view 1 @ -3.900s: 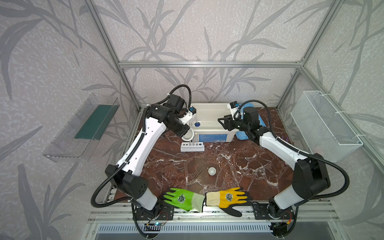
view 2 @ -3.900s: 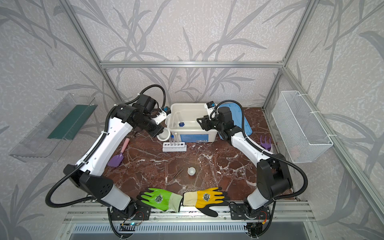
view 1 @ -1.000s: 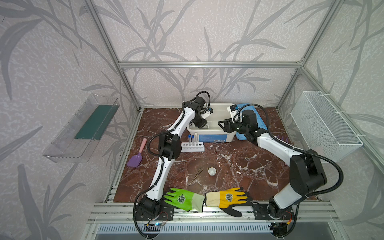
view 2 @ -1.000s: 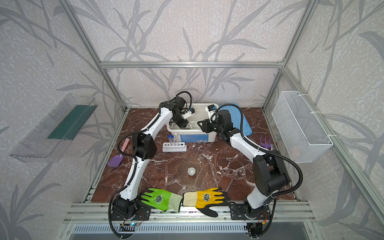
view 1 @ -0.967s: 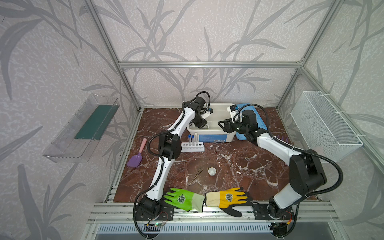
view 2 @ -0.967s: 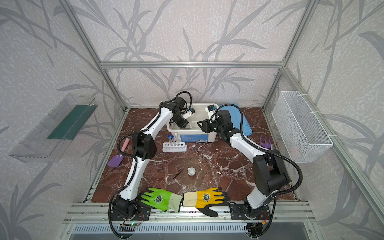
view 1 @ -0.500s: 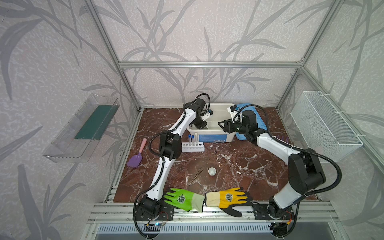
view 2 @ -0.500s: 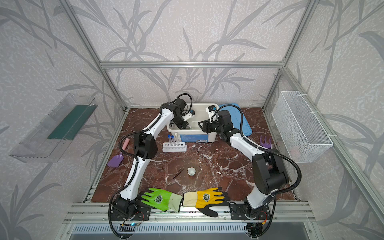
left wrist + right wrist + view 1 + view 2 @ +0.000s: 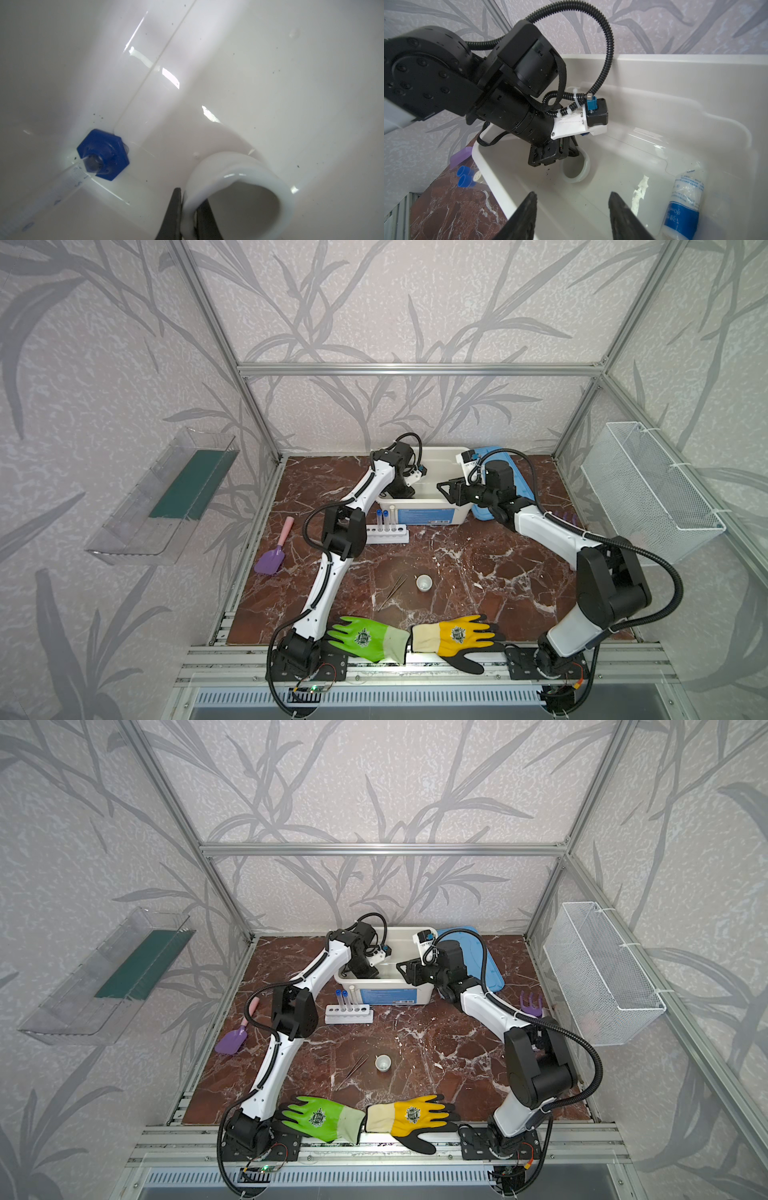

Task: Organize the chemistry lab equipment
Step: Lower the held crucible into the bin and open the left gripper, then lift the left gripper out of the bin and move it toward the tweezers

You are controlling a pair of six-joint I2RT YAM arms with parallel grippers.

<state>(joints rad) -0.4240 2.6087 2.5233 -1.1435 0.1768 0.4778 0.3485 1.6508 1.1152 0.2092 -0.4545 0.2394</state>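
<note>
**Item:** small white dish.
**Location:** inside the white bin, upper centre of both top views. The blue-based clear cylinder and the blue-labelled bottle lie in the same bin.
**Change:** seconds ago the dish hung left of the bin; it is now inside.
**Left gripper**: clenched on the dish rim, release pending.
**Right gripper**: spread and empty, at the bin's near edge.
**Outstanding, lower centre:** second dish and tweezers.
**Also:** the rack with test tubes stands before the bin.
</note>
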